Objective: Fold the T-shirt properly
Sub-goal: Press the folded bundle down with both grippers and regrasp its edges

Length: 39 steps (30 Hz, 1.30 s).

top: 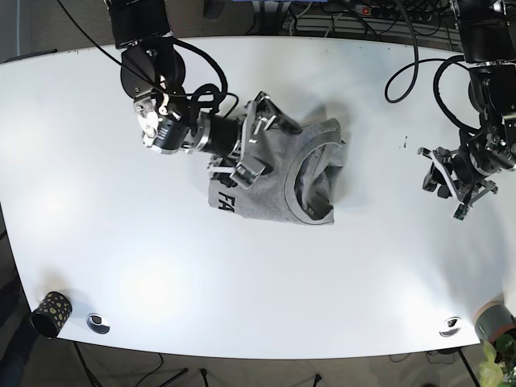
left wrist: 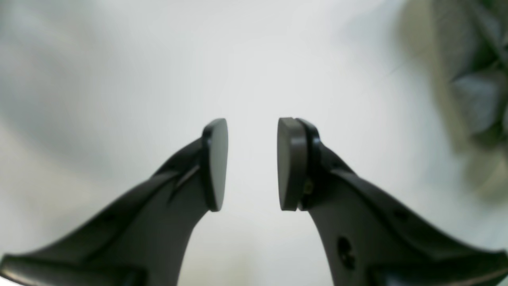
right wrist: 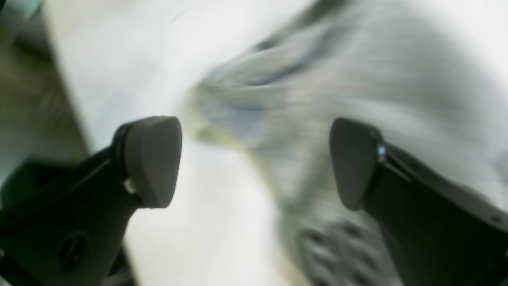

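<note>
A grey T-shirt point(top: 278, 179) with dark lettering lies folded into a compact bundle at the middle of the white table point(top: 242, 298), its collar opening facing up on the right side. My right gripper point(top: 256, 145) hangs open over the shirt's left part, jaws wide apart with nothing between them; in the right wrist view the blurred grey fabric point(right wrist: 337, 79) fills the space beyond the pads point(right wrist: 152, 159). My left gripper point(top: 455, 187) is open over bare table far to the right of the shirt. In the left wrist view its pads point(left wrist: 291, 163) stand moderately apart with nothing held, and the shirt point(left wrist: 468, 79) blurs at the top right.
Black cables point(top: 419, 72) trail across the back right of the table. A small dark patterned cup point(top: 51, 312) and a round metal fitting point(top: 98, 323) sit at the front left corner. Another fitting point(top: 451, 326) and a grey pot point(top: 493, 321) sit at the front right.
</note>
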Motion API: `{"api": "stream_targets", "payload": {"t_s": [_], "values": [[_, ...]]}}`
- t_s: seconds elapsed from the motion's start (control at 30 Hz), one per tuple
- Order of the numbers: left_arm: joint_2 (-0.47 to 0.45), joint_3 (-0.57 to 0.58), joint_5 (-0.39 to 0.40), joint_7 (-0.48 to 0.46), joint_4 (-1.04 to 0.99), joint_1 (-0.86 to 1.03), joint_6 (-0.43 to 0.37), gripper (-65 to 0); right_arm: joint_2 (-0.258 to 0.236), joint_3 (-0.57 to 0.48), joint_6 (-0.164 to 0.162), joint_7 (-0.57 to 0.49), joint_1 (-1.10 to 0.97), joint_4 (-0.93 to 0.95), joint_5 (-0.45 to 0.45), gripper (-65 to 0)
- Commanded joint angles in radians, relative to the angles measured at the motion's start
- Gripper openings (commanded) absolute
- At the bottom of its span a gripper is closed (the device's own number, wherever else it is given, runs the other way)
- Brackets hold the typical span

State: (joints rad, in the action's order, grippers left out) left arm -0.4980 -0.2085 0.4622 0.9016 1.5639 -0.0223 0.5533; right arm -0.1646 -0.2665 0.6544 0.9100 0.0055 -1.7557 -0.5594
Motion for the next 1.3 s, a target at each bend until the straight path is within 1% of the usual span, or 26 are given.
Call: {"api": "stream_targets", "payload": {"t_s": [0.0,0.07,0.17,0.23,0.27,0.33,0.4,0.5,0.6,0.67,0.73,0.87,0.93,1.0,1.1,1.17,1.2,1.27], "values": [[-0.024,-0.006,0.010,-0.016,0.016,-0.008,0.001,-45.8,-0.005,-0.030,0.005,-0.030,0.020,0.015,-0.026,-9.5],[-0.024,-0.006,0.011,-0.016,0.017,0.011,0.001,-45.8,-0.003,-0.041,0.005,-0.033,0.041,0.049,-0.026,-12.4],[-0.023,-0.006,0.011,-0.016,0.017,0.031,0.001,-46.0,0.041,-0.041,0.005,-0.033,0.078,0.147,-0.026,-19.3],[-0.018,-0.006,0.011,-0.016,0.019,0.041,0.001,-46.0,0.055,-0.040,0.005,-0.044,0.113,0.210,-0.026,-21.9],[-0.017,-0.004,0.011,-0.016,0.031,0.046,0.001,-46.0,0.060,-0.043,0.005,-0.065,0.138,0.250,-0.026,-23.0],[-0.012,0.001,0.011,-0.016,0.060,0.066,0.001,-46.0,0.069,-0.055,0.005,-0.107,0.166,0.316,-0.026,-23.3],[0.014,0.002,0.010,-0.016,0.089,0.084,0.001,-46.0,0.076,-0.063,0.005,-0.150,0.196,0.399,-0.026,-23.5],[0.049,0.004,0.010,-0.016,0.123,0.088,0.001,-45.7,0.081,-0.060,0.005,-0.162,0.250,0.475,-0.031,-23.9],[0.063,0.024,0.010,-0.016,0.157,0.086,0.001,-45.6,0.078,-0.055,0.005,-0.159,0.253,0.419,-0.032,-23.9],[0.072,0.051,0.010,-0.016,0.172,0.083,0.001,-45.6,0.063,-0.049,0.005,-0.144,0.255,0.373,-0.032,-23.9],[0.092,0.094,0.010,-0.016,0.200,0.061,0.001,-45.6,0.040,-0.006,0.005,-0.110,0.255,0.331,-0.032,-24.1],[0.132,0.188,0.008,-0.016,0.214,0.032,-0.005,-45.6,0.035,0.132,0.006,-0.062,0.256,0.303,-0.027,-24.1],[0.157,0.225,0.007,-0.016,0.214,0.015,-0.005,-45.6,0.023,0.189,0.008,-0.056,0.261,0.307,-0.027,-24.1],[0.187,0.269,-0.019,-0.016,0.212,-0.005,-0.005,-45.6,0.006,0.218,0.006,-0.055,0.279,0.310,-0.027,-24.3],[0.250,0.327,-0.104,-0.016,0.209,-0.028,-0.005,-45.6,-0.029,0.220,0.006,-0.055,0.291,0.340,-0.027,-26.6],[0.302,0.355,-0.178,-0.016,0.197,-0.041,-0.003,-45.6,-0.040,0.221,0.008,-0.061,0.305,0.379,-0.027,-33.0],[0.322,0.361,-0.201,-0.016,0.189,-0.044,-0.002,-45.6,-0.042,0.221,0.008,-0.061,0.311,0.394,-0.027,-35.2],[0.371,0.372,-0.256,-0.016,0.160,-0.057,0.000,-45.6,-0.045,0.217,0.009,-0.067,0.324,0.448,-0.026,-41.7]]}}
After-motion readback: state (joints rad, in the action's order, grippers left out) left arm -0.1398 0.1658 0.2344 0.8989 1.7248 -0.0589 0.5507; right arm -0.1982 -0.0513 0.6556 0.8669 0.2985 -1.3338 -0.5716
